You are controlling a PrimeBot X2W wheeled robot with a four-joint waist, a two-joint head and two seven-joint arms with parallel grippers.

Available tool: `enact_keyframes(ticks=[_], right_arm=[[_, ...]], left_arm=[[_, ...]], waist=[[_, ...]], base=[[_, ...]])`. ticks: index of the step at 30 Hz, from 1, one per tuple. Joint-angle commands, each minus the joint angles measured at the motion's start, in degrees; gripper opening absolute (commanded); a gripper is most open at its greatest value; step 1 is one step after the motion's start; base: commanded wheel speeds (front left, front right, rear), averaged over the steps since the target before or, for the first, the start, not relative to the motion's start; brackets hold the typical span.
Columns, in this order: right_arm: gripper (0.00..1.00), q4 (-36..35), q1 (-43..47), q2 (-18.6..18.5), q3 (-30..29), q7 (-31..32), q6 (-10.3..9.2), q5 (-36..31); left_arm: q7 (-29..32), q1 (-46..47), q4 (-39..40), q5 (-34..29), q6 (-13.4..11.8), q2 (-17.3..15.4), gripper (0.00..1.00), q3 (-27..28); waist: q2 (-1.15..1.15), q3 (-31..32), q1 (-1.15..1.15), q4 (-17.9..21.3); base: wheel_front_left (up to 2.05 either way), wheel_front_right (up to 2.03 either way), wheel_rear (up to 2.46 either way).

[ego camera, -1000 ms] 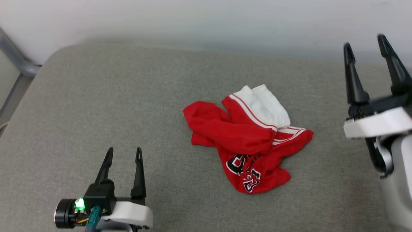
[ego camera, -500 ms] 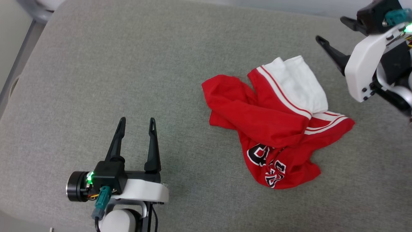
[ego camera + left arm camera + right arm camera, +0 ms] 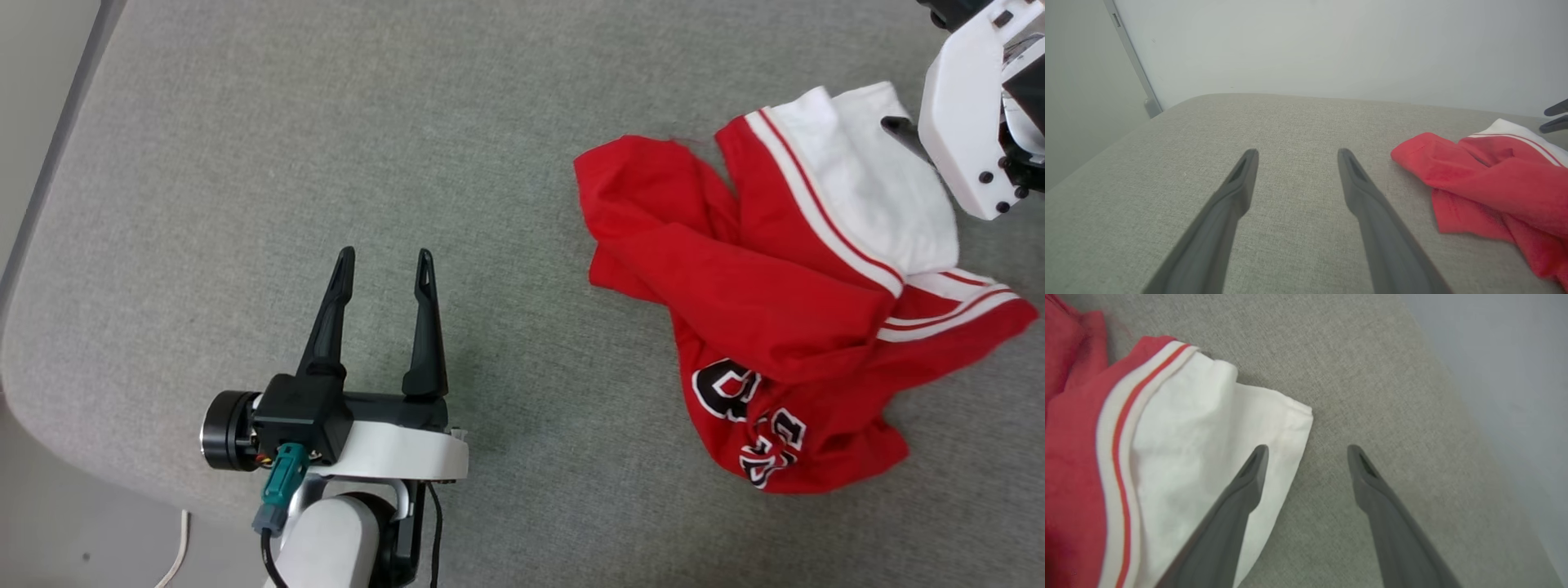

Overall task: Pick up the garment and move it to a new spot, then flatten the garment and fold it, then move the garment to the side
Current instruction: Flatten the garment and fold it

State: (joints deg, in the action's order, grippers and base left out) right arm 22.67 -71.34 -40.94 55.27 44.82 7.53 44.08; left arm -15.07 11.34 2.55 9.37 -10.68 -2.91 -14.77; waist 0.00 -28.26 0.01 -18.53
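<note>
Right gripper (image 3: 1307,449), upright a second ago, now tips down, jaws spread, over the white sleeve (image 3: 1208,428) of the crumpled garment (image 3: 784,302) at 3 o'clock on the cushion (image 3: 326,122). Left gripper (image 3: 385,255) idles at 7, fingers apart. Pickup looks imminent.

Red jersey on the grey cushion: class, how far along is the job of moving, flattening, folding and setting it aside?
Done: nothing yet; the red jersey lies crumpled on the grey cushion. In hand: the open right hand is poised at the white sleeve, gripping nothing; the open left hand sits apart over bare cushion. Left: pick up, move, flatten, fold, set aside.
</note>
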Motion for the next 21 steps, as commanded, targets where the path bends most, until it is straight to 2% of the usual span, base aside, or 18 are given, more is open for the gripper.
enact_keyframes(ticks=[1, 7, 13, 14, 15, 21], right_arm=[[1.00, 0.64, -0.95, -0.15, 0.60, 0.56, -0.08, 0.59], [1.00, 3.40, -0.45, -0.40, 6.47, 3.77, -0.04, 1.50], [1.00, 4.69, 2.51, -1.39, 12.24, 5.96, 0.08, 4.20], [0.41, 4.71, 2.38, -1.49, 12.77, 5.73, 0.11, 4.45], [0.00, 4.67, 2.00, -1.60, 13.17, 5.28, 0.18, 4.64], [0.00, 5.35, -2.17, -0.43, 12.08, -2.04, -0.07, 5.11]], left_arm=[[-0.16, 0.86, 0.25, 0.26, -0.45, 0.05, 1.00, -0.38], [-0.16, 2.02, 0.63, 2.01, -1.85, 0.06, 1.00, -2.34], [-0.16, 1.86, 0.50, 2.34, -2.56, 0.06, 1.00, -2.57], [-0.16, 1.81, 0.41, 2.27, -2.68, 0.06, 1.00, -2.41], [-0.16, 1.73, 0.32, 2.15, -2.78, 0.06, 1.00, -2.27], [-0.16, 1.27, -0.59, 1.31, -2.22, 0.06, 1.00, -1.29]], waist=[[0.00, -1.95, -0.01, -1.80], [0.00, -4.23, -0.01, -3.87], [0.00, -4.63, -0.01, -4.17], [0.00, -4.51, -0.01, -4.06], [0.00, -4.34, -0.01, -3.93], [0.00, -2.09, -0.01, -2.55]], base=[[0.00, 0.00, 0.00], [0.00, 0.00, 0.00], [0.00, 0.00, 0.00], [0.00, 0.00, 0.00], [0.00, 0.00, 0.00], [0.00, 0.00, 0.00]])
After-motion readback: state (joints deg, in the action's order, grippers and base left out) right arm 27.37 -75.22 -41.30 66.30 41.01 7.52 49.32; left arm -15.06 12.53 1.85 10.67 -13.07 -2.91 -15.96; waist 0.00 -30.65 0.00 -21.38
